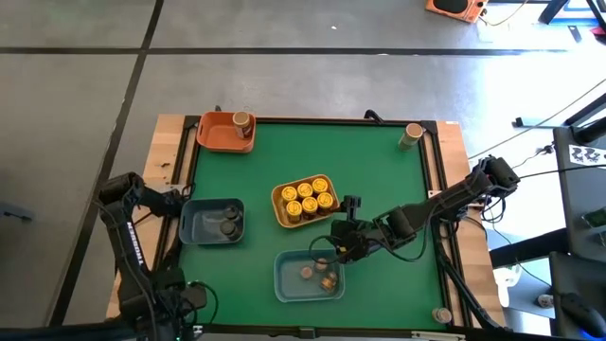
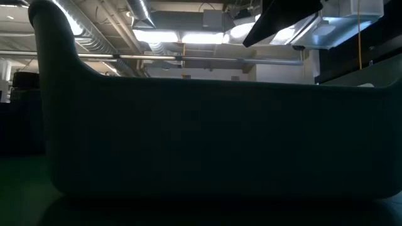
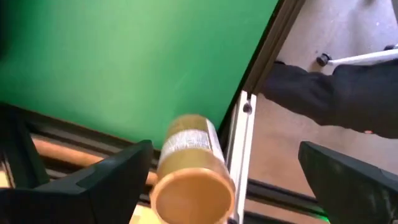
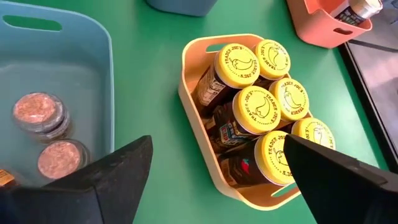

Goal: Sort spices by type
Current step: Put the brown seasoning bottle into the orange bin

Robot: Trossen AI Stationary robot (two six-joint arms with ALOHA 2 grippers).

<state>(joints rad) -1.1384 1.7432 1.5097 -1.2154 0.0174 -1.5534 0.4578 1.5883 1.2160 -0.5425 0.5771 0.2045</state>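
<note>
Left wrist view shows a tan-lidded jar (image 3: 186, 177) between the wide-open left gripper (image 3: 224, 180), unheld, at the counter's edge rail; nudged, it might roll off. Right gripper (image 4: 211, 180) hovers open, empty.

Six yellow-lidded spice jars (image 4: 261, 109) upright in the yellow tray (image 4: 199, 118), packed touching.

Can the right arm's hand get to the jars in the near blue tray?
Probably yes. The right hand hovers open just beside the blue tray, and the jars stand uncovered with nothing over them.
</note>
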